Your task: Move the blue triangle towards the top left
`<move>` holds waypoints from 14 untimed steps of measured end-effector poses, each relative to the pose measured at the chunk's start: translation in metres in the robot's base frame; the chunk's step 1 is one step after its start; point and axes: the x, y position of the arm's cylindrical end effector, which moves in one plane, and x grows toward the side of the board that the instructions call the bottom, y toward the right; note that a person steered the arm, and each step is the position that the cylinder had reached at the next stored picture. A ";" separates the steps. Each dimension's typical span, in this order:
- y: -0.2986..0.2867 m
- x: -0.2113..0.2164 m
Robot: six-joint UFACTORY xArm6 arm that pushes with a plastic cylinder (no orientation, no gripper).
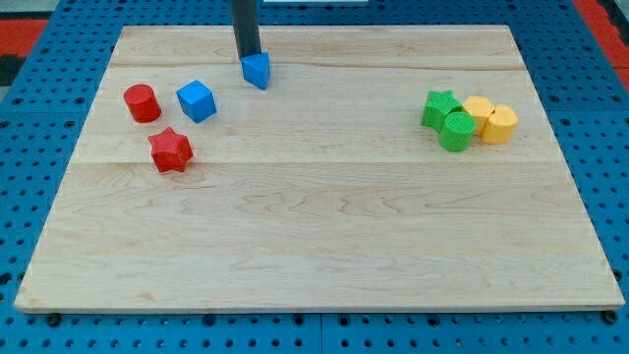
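A single camera view is given, looking down at an angle from the near edge onto the whole pale wooden tabletop, seen fairly close.

A pale wooden board fills my frame, resting on blue pegboard; red pegboard shows at the upper corners.

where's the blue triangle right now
The blue triangle sits near the view's top, left of centre, directly below my tip, with the blue cube to its lower left.
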 end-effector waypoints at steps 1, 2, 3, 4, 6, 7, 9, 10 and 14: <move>-0.033 0.033; -0.018 0.050; 0.038 0.029; 0.048 0.003; 0.105 -0.048; 0.114 -0.055; 0.030 -0.040; -0.011 -0.041; -0.079 -0.072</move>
